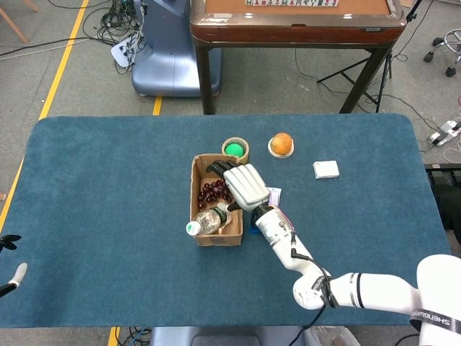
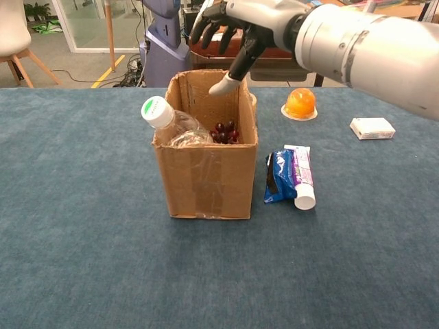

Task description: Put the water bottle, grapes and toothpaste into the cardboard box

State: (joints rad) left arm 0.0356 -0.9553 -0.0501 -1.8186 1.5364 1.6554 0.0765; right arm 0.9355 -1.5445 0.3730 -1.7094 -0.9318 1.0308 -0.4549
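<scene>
right hand (image 1: 245,186) hangs empty, fingers spread; left hand (image 1: 9,259) barely visible.

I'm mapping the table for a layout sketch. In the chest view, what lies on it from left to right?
Cardboard box holding the water bottle and grapes → toothpaste → orange → small white box.
</scene>
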